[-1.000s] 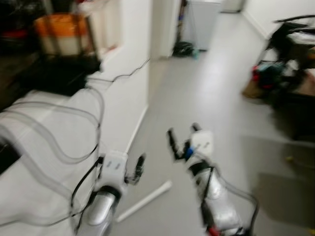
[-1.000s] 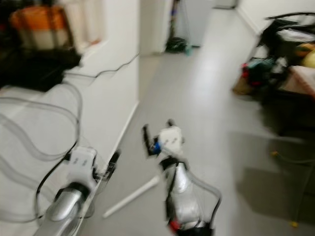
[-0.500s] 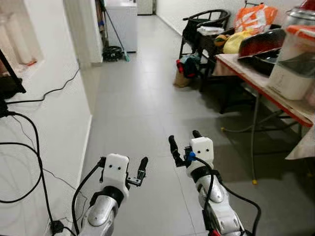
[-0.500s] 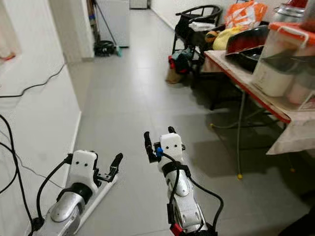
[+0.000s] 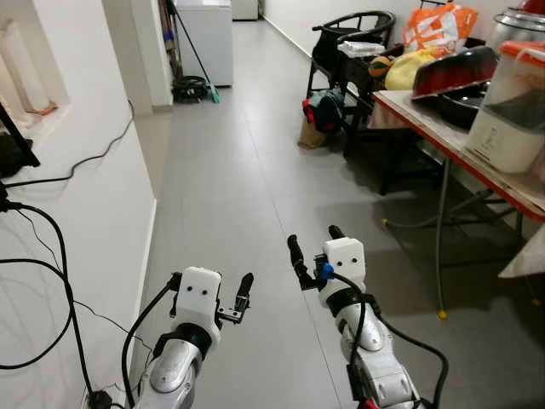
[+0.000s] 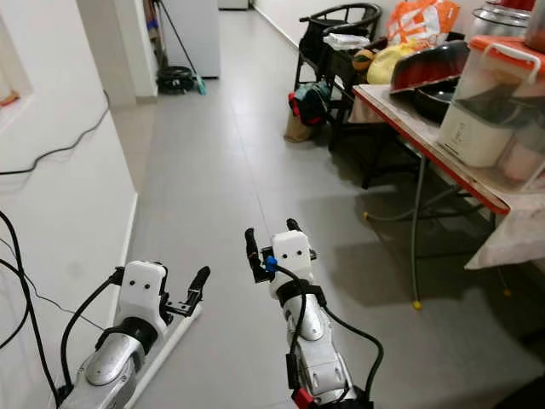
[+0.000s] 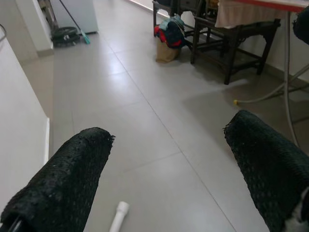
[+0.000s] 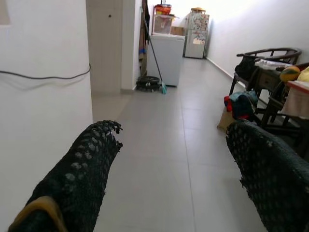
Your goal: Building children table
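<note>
A white tube [image 6: 173,341], like a table leg, lies on the grey floor tiles beside the left wall, just under my left forearm; its end [image 7: 118,215] lies on the tiles below the fingers in the left wrist view. My left gripper [image 5: 210,281] is held well above the floor, open, with nothing between its fingers [image 7: 72,169]. My right gripper [image 5: 314,240] is raised a little higher at the middle of the corridor, open and holding nothing, its black fingers [image 8: 87,164] pointing down the hallway.
A white wall [image 5: 77,221] with black cables [image 5: 51,247] runs along the left. On the right stands a red-edged table [image 5: 451,136] bearing a rice cooker [image 5: 511,111] and pans. A dark chair [image 5: 358,43] with bags and a white freezer [image 5: 209,38] stand farther down the tiled corridor.
The camera has swung from a blurred view of the left wall to looking down the corridor, then settled. Both arms keep their pose with the grippers open.
</note>
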Robot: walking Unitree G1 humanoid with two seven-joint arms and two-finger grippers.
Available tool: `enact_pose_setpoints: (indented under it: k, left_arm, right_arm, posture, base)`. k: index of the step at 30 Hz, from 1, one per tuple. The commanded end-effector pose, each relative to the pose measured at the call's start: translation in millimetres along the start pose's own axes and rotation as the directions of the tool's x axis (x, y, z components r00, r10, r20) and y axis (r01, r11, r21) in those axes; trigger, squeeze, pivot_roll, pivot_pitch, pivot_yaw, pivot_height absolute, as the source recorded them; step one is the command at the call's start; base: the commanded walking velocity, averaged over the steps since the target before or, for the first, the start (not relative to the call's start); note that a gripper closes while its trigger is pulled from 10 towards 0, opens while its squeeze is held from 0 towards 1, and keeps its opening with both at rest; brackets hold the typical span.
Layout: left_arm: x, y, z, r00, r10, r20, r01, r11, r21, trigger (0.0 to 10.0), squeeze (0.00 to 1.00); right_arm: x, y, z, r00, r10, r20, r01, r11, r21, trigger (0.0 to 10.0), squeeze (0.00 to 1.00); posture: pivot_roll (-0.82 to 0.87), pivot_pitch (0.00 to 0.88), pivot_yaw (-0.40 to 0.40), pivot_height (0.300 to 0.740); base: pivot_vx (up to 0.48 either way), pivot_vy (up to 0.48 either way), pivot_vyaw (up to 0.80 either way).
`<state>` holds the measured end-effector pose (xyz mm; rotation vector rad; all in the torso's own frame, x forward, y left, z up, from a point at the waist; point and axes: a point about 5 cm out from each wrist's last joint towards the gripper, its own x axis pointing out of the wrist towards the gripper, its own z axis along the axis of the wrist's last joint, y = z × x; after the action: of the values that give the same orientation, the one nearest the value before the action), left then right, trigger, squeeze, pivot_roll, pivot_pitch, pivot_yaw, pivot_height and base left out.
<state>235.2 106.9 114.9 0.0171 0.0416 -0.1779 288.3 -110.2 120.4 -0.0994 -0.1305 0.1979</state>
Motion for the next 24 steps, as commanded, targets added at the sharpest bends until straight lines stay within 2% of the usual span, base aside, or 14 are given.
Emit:
enact_pose_setpoints:
  k: [1, 24]
  left_arm:
    - [-1.2, -1.2, -0.4, 1.000, -0.012, 0.002, 0.012, 1.000, 0.006, 10.0, 0.00]
    - [-1.7, -2.6, 0.7, 1.000, -0.028, 0.011, 0.028, 1.000, 0.008, 10.0, 0.00]
  right_arm:
    - [-0.7, 0.8, -1.2, 1.000, 0.006, -0.007, -0.006, 1.000, -0.005, 10.0, 0.00]
    - [-0.4, 1.7, 0.2, 1.000, 0.008, -0.003, -0.008, 1.000, -0.006, 10.0, 0.00]
  posture:
    - [0.11, 0.000, -0.032, 0.740]
    - [0.11, 0.000, -0.031, 0.740]
  base:
    - [0.337, 0.000, 0.00]
    - [0.474, 0.000, 0.00]
